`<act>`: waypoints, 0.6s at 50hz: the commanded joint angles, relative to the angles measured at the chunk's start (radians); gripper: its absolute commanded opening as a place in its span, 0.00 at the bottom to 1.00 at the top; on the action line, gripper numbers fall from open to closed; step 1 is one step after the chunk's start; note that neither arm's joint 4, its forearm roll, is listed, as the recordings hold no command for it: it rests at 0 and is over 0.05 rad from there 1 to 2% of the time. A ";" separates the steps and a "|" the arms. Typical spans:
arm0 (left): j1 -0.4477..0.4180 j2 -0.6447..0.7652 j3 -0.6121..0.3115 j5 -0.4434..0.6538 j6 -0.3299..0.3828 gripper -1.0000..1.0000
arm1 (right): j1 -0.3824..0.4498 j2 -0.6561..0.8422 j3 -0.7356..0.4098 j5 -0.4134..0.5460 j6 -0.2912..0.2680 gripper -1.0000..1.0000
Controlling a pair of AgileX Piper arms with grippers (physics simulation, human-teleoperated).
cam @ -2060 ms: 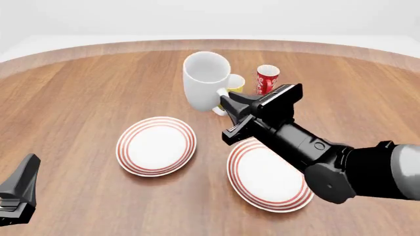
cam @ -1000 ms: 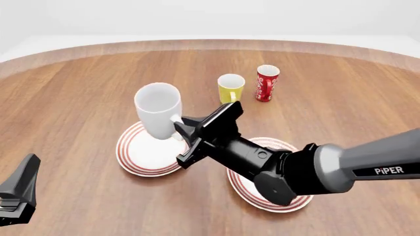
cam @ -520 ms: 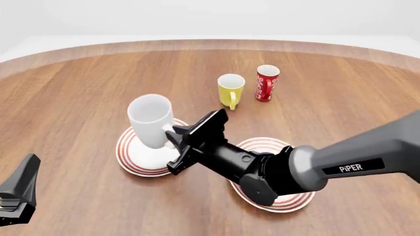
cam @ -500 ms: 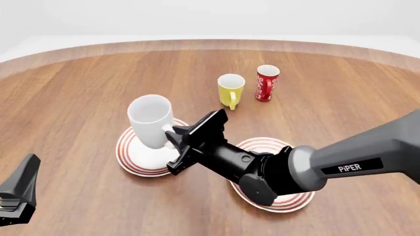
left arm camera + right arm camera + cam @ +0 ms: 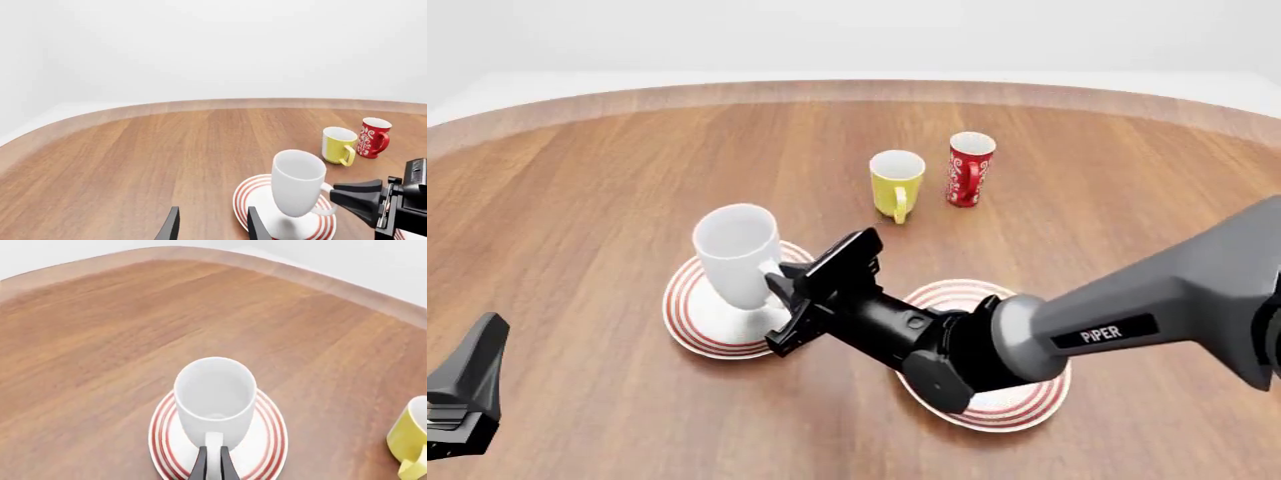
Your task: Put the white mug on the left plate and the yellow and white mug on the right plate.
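My right end effector point(image 5: 782, 284) is clamped on the handle of the white mug point(image 5: 737, 262); in the right wrist view its two fingers point(image 5: 201, 464) sit closed tight against the white handle loop. The mug is over the left plate point(image 5: 689, 312), its base down in the plate's middle. From the front view I cannot tell whether the base touches the plate or sits just above it. The mug leans slightly, mouth toward the far left.

My right arm reaches across from the right, passing over the right plate point(image 5: 1021, 402) and hiding much of it. That plate carries nothing that I can see.

The yellow mug point(image 5: 896, 181) stands upright on the desk point(image 5: 587, 180), well beyond both plates, handle toward the near side. A red mug point(image 5: 969, 167) with white pattern stands just right of it, close but apart.

My left end effector point(image 5: 212, 226) is low at the near left edge of the front view, well apart from everything. In the left wrist view its fingers stand apart with bare desk between them; it holds nothing.
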 commanded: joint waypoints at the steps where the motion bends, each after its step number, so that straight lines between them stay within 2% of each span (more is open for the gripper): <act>1: 0.000 0.000 0.000 0.000 0.000 1.00 | -0.006 0.015 -0.014 0.006 0.005 0.00; 27: 0.000 0.000 0.000 0.000 0.000 1.00 | -0.015 0.054 -0.036 0.018 0.012 0.00; 30: 0.000 0.000 0.000 0.000 0.000 1.00 | 0.002 0.056 -0.036 0.021 0.018 0.00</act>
